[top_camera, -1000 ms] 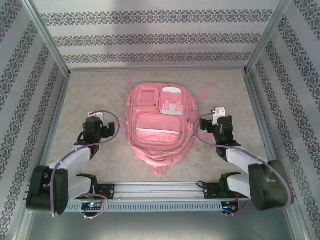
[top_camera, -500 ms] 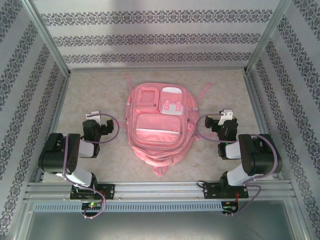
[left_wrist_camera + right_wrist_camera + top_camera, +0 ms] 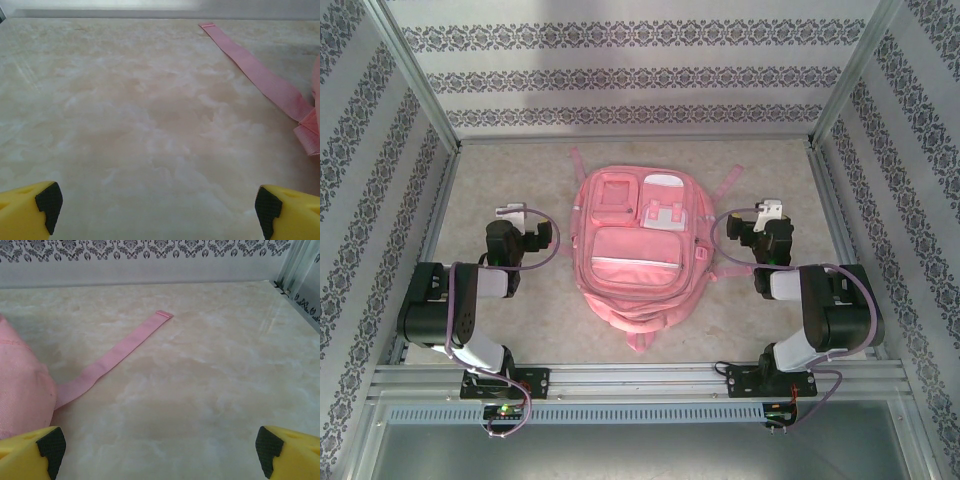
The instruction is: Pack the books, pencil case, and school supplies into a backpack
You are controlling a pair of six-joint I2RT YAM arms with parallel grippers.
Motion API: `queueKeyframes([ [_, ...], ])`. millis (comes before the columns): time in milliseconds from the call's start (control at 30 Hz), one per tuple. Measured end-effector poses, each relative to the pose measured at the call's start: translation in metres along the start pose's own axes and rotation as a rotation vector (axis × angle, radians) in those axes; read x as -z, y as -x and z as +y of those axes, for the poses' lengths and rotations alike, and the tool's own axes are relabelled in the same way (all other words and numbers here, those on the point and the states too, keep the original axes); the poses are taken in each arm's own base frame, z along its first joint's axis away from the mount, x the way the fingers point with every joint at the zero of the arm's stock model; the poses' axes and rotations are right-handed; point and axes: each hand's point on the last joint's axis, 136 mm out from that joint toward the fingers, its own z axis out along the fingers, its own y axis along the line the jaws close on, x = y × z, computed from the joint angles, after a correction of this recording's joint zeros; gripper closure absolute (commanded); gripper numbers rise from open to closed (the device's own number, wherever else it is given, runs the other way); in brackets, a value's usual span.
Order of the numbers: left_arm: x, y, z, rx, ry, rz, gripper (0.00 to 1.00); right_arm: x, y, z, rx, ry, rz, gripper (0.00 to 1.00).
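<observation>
Top external view, left to right: the left gripper (image 3: pixel 510 213) sits at 9 o'clock of the pink backpack (image 3: pixel 632 250), fingers spread wide, nothing in them. The bag lies flat mid-table, pockets up. Then the right gripper (image 3: pixel 770 212) at 3 o'clock, also spread and empty. My worry: loose straps (image 3: pixel 260 75) trail out at 11 and 1 o'clock, so a low sweep could snag one and drag the bag.

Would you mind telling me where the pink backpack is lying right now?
In the top view the backpack lies flat mid-table, between the left gripper and the right gripper, touching neither.
</observation>
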Motion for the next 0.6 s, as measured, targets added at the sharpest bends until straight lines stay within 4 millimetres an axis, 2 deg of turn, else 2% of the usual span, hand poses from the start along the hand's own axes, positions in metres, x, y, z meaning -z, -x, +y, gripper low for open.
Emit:
queueKeyframes([
  [600, 0.0000, -0.0001, 0.0000, 0.000, 0.000, 0.000, 0.01, 0.0001, -0.0016, 0.0025, 0.004, 0.006, 0.007, 0.02],
])
